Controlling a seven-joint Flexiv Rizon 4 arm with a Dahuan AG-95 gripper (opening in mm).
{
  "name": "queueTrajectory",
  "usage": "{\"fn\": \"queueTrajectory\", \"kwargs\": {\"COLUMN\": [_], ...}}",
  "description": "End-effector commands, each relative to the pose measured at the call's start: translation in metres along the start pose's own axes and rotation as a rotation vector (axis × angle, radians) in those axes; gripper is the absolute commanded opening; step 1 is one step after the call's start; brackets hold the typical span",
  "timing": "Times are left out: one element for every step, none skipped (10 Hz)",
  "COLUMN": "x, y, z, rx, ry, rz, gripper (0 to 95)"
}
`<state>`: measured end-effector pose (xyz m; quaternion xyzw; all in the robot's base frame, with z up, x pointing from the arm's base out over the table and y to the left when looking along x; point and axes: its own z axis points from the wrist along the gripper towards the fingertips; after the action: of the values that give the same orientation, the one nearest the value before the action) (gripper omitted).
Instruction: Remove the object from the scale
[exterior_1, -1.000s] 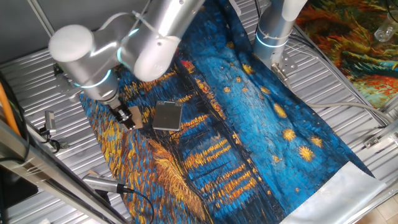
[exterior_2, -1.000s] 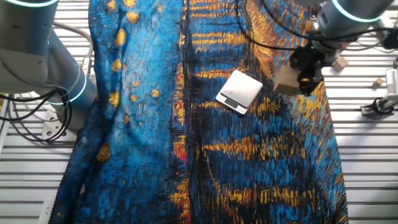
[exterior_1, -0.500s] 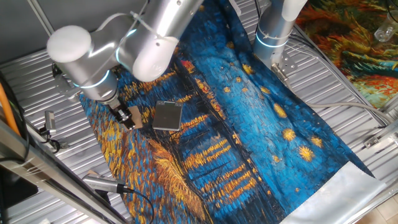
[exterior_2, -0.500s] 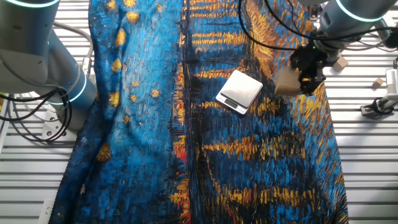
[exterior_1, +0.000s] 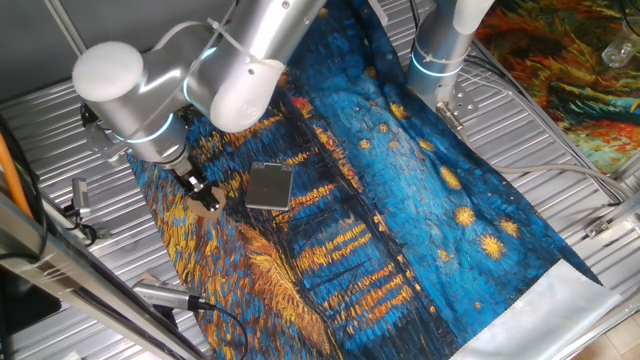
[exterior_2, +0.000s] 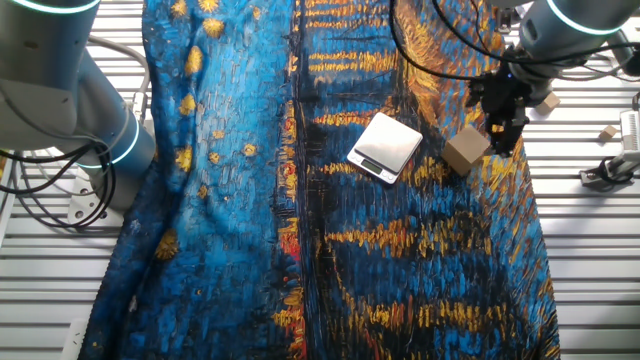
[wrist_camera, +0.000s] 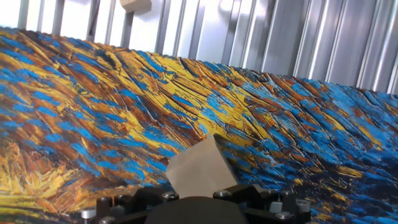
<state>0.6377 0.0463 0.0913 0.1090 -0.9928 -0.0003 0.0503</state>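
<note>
The scale (exterior_1: 268, 186) is a thin grey square plate lying on the blue-and-yellow cloth; nothing is on it. It also shows in the other fixed view (exterior_2: 386, 147). The object (exterior_2: 465, 150), a small tan block, lies tilted on the cloth to the right of the scale. It also shows beside the scale in one fixed view (exterior_1: 210, 199) and low in the hand view (wrist_camera: 199, 169). My gripper (exterior_2: 497, 128) stands just above and beside the block, its jaws apart and holding nothing. It also shows in one fixed view (exterior_1: 197, 186).
The painted cloth (exterior_2: 300, 250) covers most of the ribbed metal table (exterior_2: 590, 260). A second arm's base (exterior_2: 100, 130) stands at the cloth's edge. Small loose tan blocks (exterior_2: 546, 102) lie on the metal beyond my gripper; one shows in the hand view (wrist_camera: 135, 4).
The tan block was held in my gripper a little above the cloth. Now it has dropped onto the cloth and my gripper has risen slightly away from it.
</note>
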Motion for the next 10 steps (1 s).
{"fn": "queueTrajectory", "kwargs": {"x": [0.010,0.022,0.025,0.037,0.044,0.049,0.055,0.063,0.065,0.065], "y": [0.006,0.015,0.018,0.030,0.038,0.044,0.050,0.059,0.062,0.063], "z": [-0.004,-0.010,-0.011,-0.019,-0.024,-0.027,-0.029,-0.031,-0.032,-0.033], "rx": [-0.008,-0.007,-0.007,-0.006,-0.006,-0.007,-0.008,-0.007,-0.008,-0.008], "ry": [0.003,0.003,0.003,0.007,0.009,0.011,0.015,0.015,0.015,0.015], "rz": [-0.009,-0.011,-0.010,0.017,0.041,0.060,0.080,0.111,0.110,0.111], "gripper": [95.0,95.0,76.0,57.0,57.0,38.0,19.0,0.0,0.0,0.0]}}
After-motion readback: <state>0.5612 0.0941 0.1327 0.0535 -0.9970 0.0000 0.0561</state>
